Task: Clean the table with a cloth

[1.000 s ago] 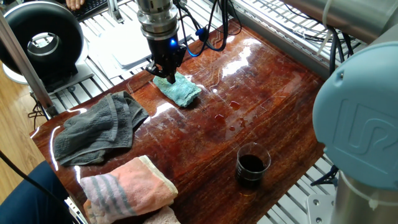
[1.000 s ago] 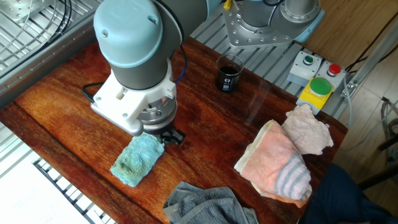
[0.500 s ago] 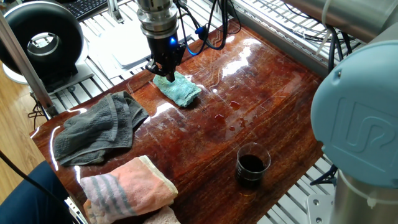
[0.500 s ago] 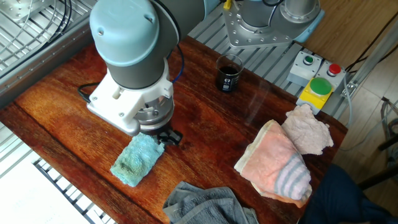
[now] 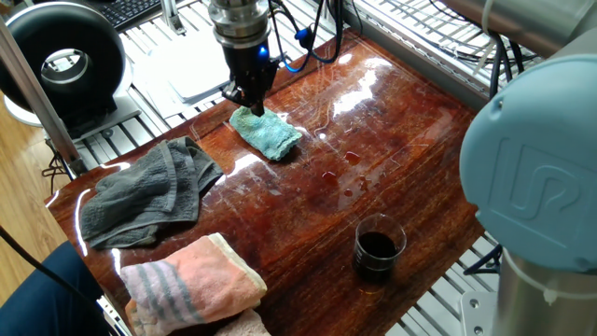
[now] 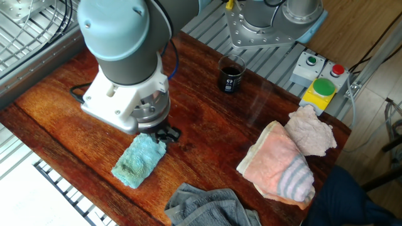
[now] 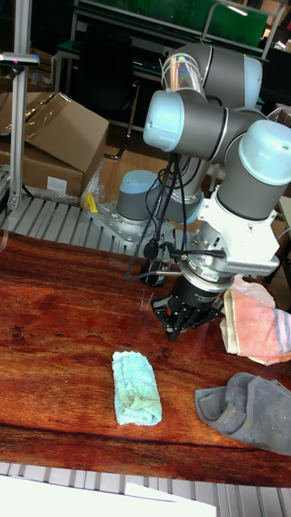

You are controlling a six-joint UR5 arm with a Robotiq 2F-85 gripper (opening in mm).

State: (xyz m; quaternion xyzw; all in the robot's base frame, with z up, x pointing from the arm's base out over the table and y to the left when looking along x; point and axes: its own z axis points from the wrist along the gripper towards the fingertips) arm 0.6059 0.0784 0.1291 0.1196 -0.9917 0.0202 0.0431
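— How is the arm posed?
— The UR5 reaches across the table [image 5: 410, 140] with its wrist pointing straight down. The gripper [image 5: 250, 96] hangs at one end of the teal-green cloth [image 5: 270, 133], its dark fingers close together. In the tall fixed view the tips [image 7: 182, 329] look clear of the cloth [image 7: 136, 388], off to one side of it; in the other fixed view the gripper [image 6: 164, 134] sits just at the cloth's [image 6: 139, 160] upper corner. The jaws do not pinch any fabric.
— And the cloth?
— Folded into a small oblong, flat on the glossy reddish-brown wood, near the table edge by the white flat board [image 5: 191, 70].
— What else is on the surface?
— A dark grey towel [image 5: 145, 191] lies crumpled near the cloth, a pink towel with grey stripes [image 5: 191, 280] beyond it at the corner, and a glass beaker of dark liquid [image 5: 378, 248] stands well apart. Small wet spots [image 5: 350, 159] glisten mid-table.
— The room?
— Aluminium framing, cardboard boxes [image 7: 52, 137], and a box with green and red buttons [image 6: 321, 78].
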